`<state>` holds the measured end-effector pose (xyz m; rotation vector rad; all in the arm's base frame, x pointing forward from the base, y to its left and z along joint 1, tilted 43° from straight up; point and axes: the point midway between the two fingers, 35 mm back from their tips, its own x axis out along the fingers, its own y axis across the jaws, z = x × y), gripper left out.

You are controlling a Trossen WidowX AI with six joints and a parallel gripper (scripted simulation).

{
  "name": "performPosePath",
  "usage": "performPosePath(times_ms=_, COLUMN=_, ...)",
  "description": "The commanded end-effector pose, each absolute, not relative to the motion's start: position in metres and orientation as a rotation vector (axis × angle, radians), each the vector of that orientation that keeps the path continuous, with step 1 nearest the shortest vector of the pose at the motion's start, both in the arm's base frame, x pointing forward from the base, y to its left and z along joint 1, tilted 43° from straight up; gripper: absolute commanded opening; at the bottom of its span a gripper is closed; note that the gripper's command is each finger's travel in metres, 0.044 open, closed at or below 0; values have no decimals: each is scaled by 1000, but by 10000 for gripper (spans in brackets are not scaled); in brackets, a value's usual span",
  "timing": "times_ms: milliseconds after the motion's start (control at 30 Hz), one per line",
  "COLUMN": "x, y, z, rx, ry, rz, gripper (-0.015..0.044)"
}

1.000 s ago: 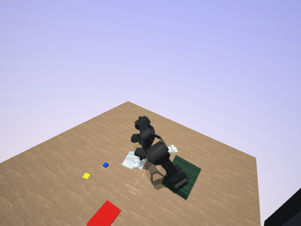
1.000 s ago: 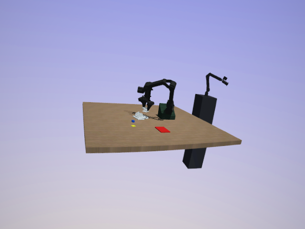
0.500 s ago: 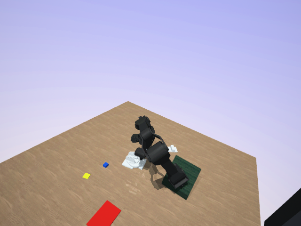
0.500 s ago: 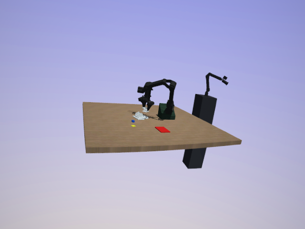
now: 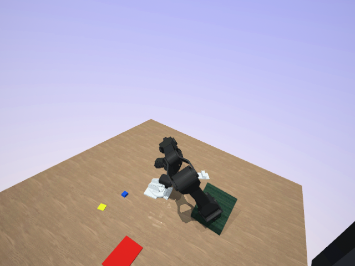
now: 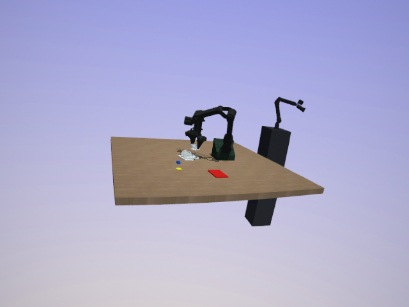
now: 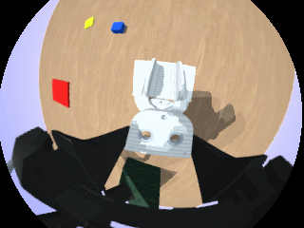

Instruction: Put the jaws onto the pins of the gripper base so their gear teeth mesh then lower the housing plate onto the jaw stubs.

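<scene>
Wrist view: plate point(image 7: 161, 124) in tool point(image 7: 160, 133).

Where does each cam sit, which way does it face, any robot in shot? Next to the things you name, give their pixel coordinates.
Top: high off the table, angled down; whole arm shows.
Exterior: off to one side, farther back; whole arm on its green block point(image 5: 226, 200) point(image 6: 218, 148).
Wrist: on the arm, facing down past both fingers to the housing plate point(image 7: 161, 127).
Top and exterior share the red rectangle point(image 5: 123, 251) point(image 6: 218, 173).

It looks like a robotics lab or test bench: a black jointed robot arm point(image 5: 186, 180) point(image 6: 208, 112) stands on a dark green block point(image 5: 226, 197) point(image 6: 218, 145) on a brown wood-grain table point(image 5: 71, 229) point(image 6: 148, 185). Beyond the table's edge, a tall black pedestal point(image 6: 274, 145) carries a second, thin black arm point(image 6: 278, 109). Plain pale violet surrounds everything.
</scene>
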<state>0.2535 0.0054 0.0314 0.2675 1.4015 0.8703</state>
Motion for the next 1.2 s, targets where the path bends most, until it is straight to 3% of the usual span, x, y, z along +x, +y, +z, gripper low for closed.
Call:
performPosePath(times_ms=0, x=253, y=10, z=26, rx=272, ry=1407, rz=870, gripper=351)
performPosePath(times_ms=1167, x=248, y=45, z=-11, rx=275, ry=1406, rz=873, gripper=351)
